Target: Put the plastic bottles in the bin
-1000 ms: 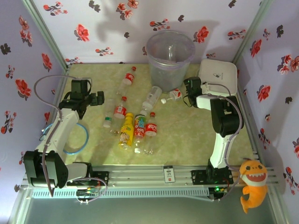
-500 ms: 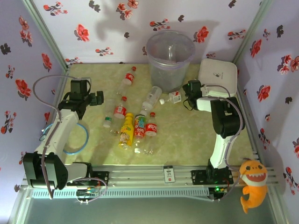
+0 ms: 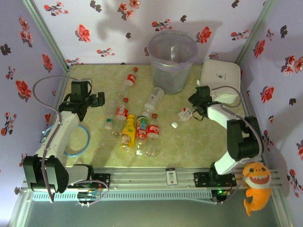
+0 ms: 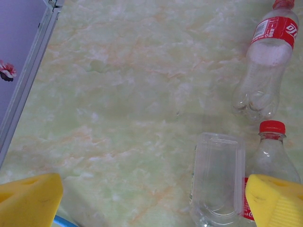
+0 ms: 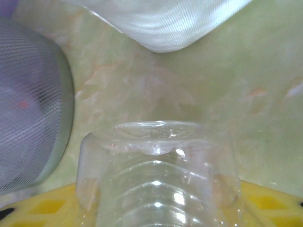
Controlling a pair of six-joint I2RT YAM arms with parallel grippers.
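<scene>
My right gripper [image 3: 195, 108] [image 5: 156, 201] is closing on a small clear bottle [image 3: 185, 113] [image 5: 158, 175] with a red label and a white cap [image 3: 174, 125], just in front of the white box. The translucent greyish bin [image 3: 173, 59] [image 5: 28, 109] stands at the back centre. Several bottles lie mid-table: a yellow one [image 3: 127, 126], a blue-green labelled one [image 3: 141, 127], red-labelled ones [image 3: 152, 128] [image 3: 122, 111] [image 3: 129, 79] and a clear one [image 3: 154, 98]. My left gripper [image 3: 97, 99] [image 4: 154, 203] stands open at the left, with a clear bottle [image 4: 218, 179] and a red-capped bottle [image 4: 272, 156] by its right pad [image 4: 277, 198].
A white lidded box [image 3: 220, 75] [image 5: 161, 23] sits at the back right, close to my right arm. A blue hose loop [image 3: 75, 142] lies by the left arm. Flowered walls close in three sides. An orange plush [image 3: 255, 187] hangs off the front right rail.
My right gripper has swung from beside the bin toward the near right, closing on the small bottle. The left arm has barely moved.
</scene>
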